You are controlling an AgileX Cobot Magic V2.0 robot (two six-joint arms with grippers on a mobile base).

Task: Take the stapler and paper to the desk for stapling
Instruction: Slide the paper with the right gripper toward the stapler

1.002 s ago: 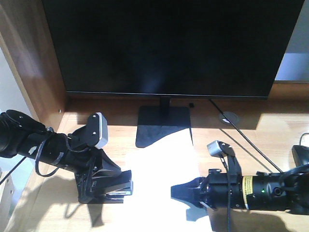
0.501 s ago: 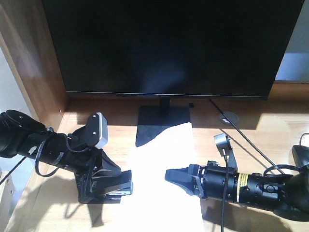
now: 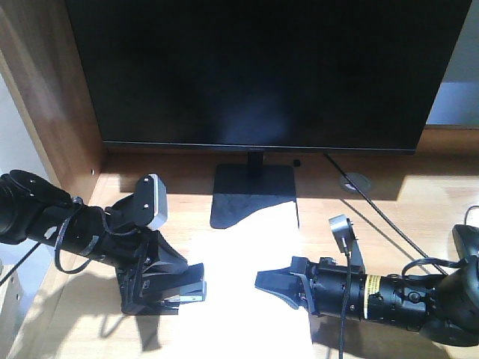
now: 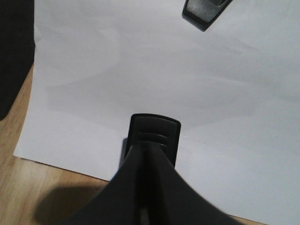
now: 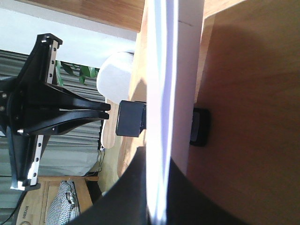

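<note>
The white paper lies on the wooden desk in front of the monitor stand. My left gripper is shut on the black stapler at the sheet's left edge. In the left wrist view the gripper holds the stapler with its nose over the paper. My right gripper is shut on the sheet's right side. In the right wrist view the paper runs edge-on between my jaws, with stapler parts on both sides of it.
A large black monitor fills the back, and its square stand sits just behind the paper. A cable runs from a grommet toward the right. A dark object lies at the right edge. A wooden side panel closes the left.
My right gripper rolled, moved left and up onto the sheet, lifting its far corner, then settled slightly lower. The left arm and stapler have barely moved.
</note>
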